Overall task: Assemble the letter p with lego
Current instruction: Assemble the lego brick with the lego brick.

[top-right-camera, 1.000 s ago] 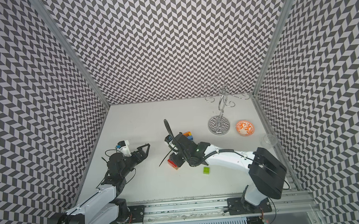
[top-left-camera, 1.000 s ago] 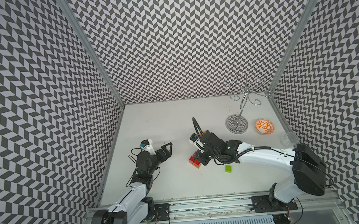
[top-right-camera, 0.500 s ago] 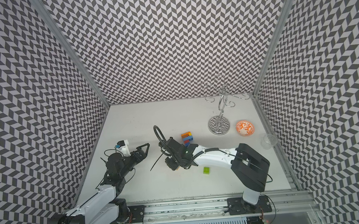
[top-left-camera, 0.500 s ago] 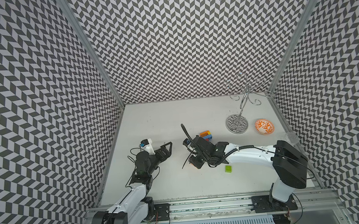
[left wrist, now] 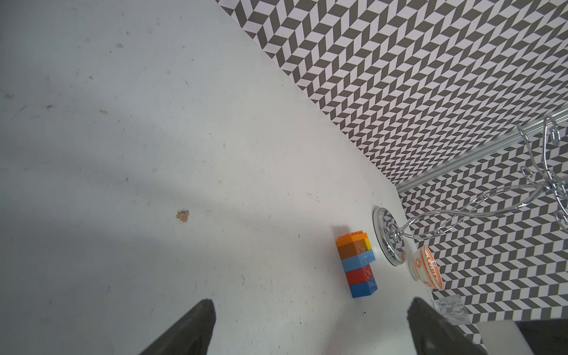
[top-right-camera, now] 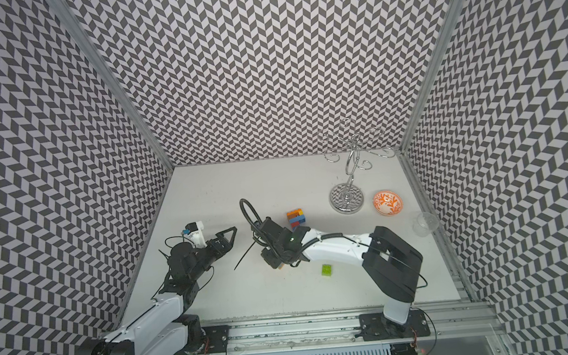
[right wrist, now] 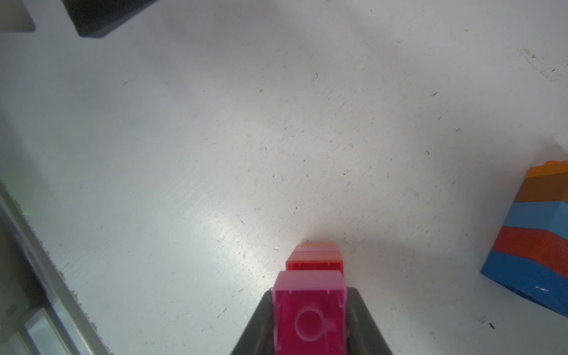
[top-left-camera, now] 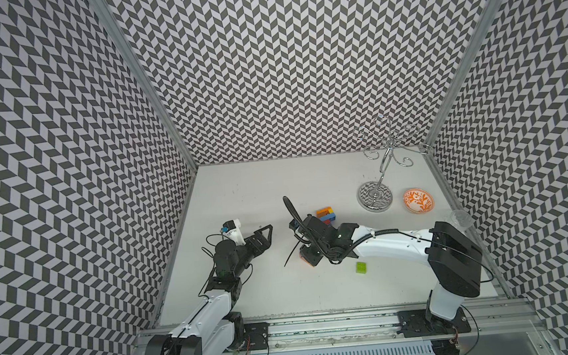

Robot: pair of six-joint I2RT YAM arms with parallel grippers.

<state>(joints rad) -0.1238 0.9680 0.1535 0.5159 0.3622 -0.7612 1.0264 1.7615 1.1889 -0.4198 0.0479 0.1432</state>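
My right gripper is shut on a pink lego brick, whose hollow underside faces the wrist camera. An orange-red brick sits tight against the pink brick's far end, low over the table. In both top views the wrist hides this grip, and only an orange edge shows. A stack of orange, brown, light blue, red and blue bricks stands just behind the right wrist. A lime brick lies alone nearer the front. My left gripper is open and empty, left of the right wrist.
A chrome wire stand, an orange patterned bowl and a clear cup sit at the back right. A black strap pokes out from the right wrist. Patterned walls close in three sides.
The right arm's elbow has swung inward and its wrist has turned over the held bricks, which stay about where they were. The coloured stack has come into view. The left arm is still.
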